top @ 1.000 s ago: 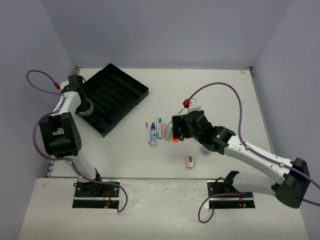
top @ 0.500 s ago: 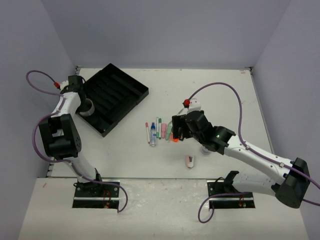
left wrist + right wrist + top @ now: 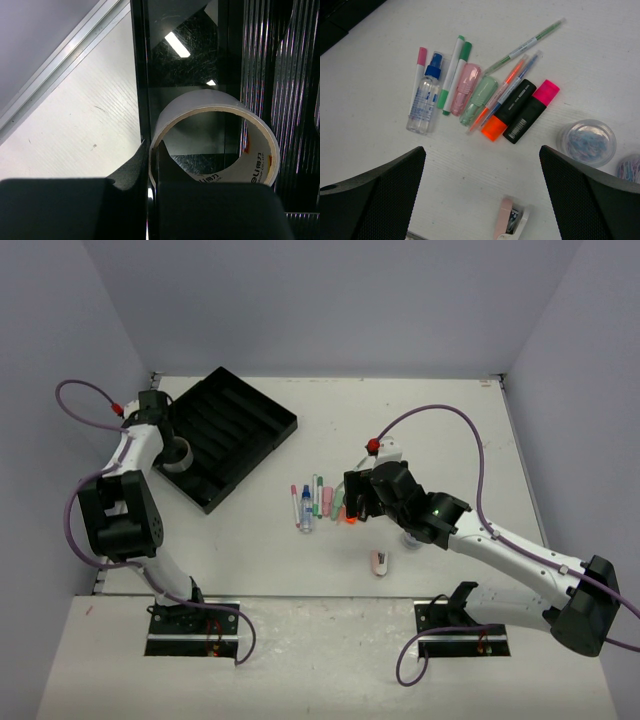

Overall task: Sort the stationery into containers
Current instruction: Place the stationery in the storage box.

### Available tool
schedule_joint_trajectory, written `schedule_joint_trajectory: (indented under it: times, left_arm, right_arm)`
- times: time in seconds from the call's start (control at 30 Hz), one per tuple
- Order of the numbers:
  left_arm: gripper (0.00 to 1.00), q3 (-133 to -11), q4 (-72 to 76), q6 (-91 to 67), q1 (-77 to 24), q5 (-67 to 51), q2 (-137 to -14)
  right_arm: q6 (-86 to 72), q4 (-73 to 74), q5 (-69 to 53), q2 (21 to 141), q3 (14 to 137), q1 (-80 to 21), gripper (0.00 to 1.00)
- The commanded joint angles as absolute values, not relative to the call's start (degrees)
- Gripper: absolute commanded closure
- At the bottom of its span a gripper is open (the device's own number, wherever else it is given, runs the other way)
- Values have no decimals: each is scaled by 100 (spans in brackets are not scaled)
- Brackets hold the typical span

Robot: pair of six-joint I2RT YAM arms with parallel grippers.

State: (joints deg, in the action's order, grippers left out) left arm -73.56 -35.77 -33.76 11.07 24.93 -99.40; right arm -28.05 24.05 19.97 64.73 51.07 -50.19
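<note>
Left wrist view, left gripper [image 3: 151,150] pinching tape ring [image 3: 261,150] over tray [image 3: 185,70], right gripper [image 3: 481,150] spread above pens [image 3: 452,75].

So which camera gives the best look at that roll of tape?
Left wrist view: the tape ring shows large in the frame, its wall pinched by the left pincer. The top view shows only a small pale ring at the black tray's edge. The right wrist view misses it.

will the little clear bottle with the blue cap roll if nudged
Probably: the clear bottle lies on its side and looks rounded, so a sideways push may roll it into the pink-capped pen beside it. Its smooth plastic might slip when gripped. It looks light.
</note>
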Motion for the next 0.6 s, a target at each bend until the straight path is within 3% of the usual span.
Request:
schedule_joint_trajectory:
  times: [0.0, 0.57]
  left_arm:
    - [100, -7339, -3673, -3267, 1090, 2732, -9431]
    - [100, -7263, -3710, -3202, 1178, 2764, -9600]
  right_arm:
    - [-2786, 2344, 1989, 6366, 5209, -5010, 1]
    - [-2777, 2341, 1948, 6316, 5194, -5016, 1]
